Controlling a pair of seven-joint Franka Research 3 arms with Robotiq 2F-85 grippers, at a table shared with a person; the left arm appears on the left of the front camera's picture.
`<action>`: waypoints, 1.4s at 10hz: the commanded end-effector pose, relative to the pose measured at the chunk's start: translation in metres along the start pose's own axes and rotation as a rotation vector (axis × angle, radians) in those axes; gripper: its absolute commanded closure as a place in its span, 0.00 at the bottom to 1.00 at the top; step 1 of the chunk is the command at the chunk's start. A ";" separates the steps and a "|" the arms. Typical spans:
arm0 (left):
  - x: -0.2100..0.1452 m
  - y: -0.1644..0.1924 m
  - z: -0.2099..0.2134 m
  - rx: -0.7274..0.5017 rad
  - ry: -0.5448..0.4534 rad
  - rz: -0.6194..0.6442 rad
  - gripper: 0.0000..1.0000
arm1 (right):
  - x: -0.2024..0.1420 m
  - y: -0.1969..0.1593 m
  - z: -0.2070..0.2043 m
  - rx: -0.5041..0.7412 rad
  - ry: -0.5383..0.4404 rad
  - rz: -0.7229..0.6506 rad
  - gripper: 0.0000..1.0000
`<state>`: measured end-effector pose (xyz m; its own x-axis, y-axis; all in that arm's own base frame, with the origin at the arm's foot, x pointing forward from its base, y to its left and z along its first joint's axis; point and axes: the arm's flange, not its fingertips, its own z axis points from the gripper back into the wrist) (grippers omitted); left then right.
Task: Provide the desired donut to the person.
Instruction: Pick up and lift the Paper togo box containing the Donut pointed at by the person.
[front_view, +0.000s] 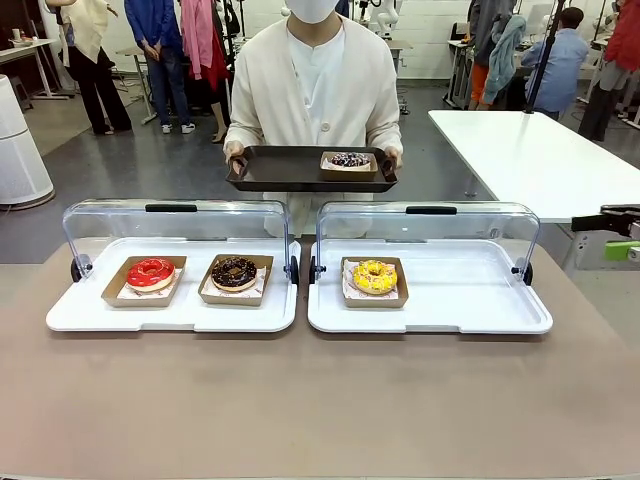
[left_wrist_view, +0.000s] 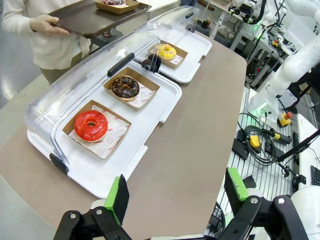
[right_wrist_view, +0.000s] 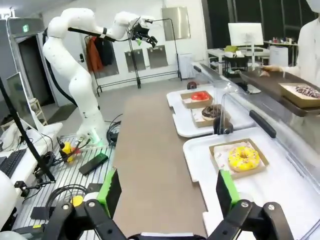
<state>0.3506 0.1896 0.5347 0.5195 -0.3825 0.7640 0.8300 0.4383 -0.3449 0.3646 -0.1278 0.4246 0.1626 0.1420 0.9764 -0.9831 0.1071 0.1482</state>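
Front view, person: The person in a cream-white cardigan (front_view: 318, 90) stood at the far side of the brown counter (front_view: 320, 410). Both hands held a dark rectangular serving tray (front_view: 280, 170) level by its ends, probably so it could take a delivery.
Front view, tray load: A dark sprinkled donut in a brown card dish (front_view: 350, 160) sat on the right part of that tray. The wanted one looked already handed over.
Front view, cases: The left white plastic display case (front_view: 170, 315) and the right white plastic display case (front_view: 470, 300) lay side by side. Their clear domed lids (front_view: 170, 225) were tipped back toward the person, leaving the robot's side free for reaching in.
Front view, stock: A glossy red ring donut (front_view: 150, 272) and a chocolate-glazed donut (front_view: 234, 272) sat in the left case. A yellow-iced donut (front_view: 375, 276) sat in the right case, with a bare spot beside it.
Left wrist view, tool: The left tool (left_wrist_view: 176, 195) hung high off the counter's end, looking along the row of cases. Its green pads were spread wide with nothing between them, and the red ring donut was the nearest.
Left wrist view, hand: The person's hand (left_wrist_view: 47, 25) gripped the serving tray's edge.
Right wrist view, tool: The right tool (right_wrist_view: 167, 192) hovered above the opposite end, fingers wide apart and empty, with the yellow-iced donut closest.
Right wrist view, other arm: The white left arm (right_wrist_view: 75, 65) stood tall with its elbow up and wrist reaching forward. It read as a parked pose.
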 end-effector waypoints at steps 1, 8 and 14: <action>0.000 -0.001 0.001 -0.005 -0.022 -0.013 0.00 | 0.001 0.005 -0.002 0.028 0.028 -0.019 0.00; 0.000 -0.001 0.001 -0.005 -0.022 -0.013 0.00 | 0.001 0.000 -0.003 0.010 0.005 0.001 0.00; 0.000 -0.001 0.001 -0.005 -0.022 -0.013 0.00 | 0.001 0.000 -0.003 0.010 0.005 0.001 0.00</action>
<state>0.3506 0.1896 0.5347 0.5195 -0.3825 0.7640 0.8300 0.4383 -0.3450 0.3628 -0.1256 0.4245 0.1654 0.1522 0.9744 -0.9842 0.0883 0.1533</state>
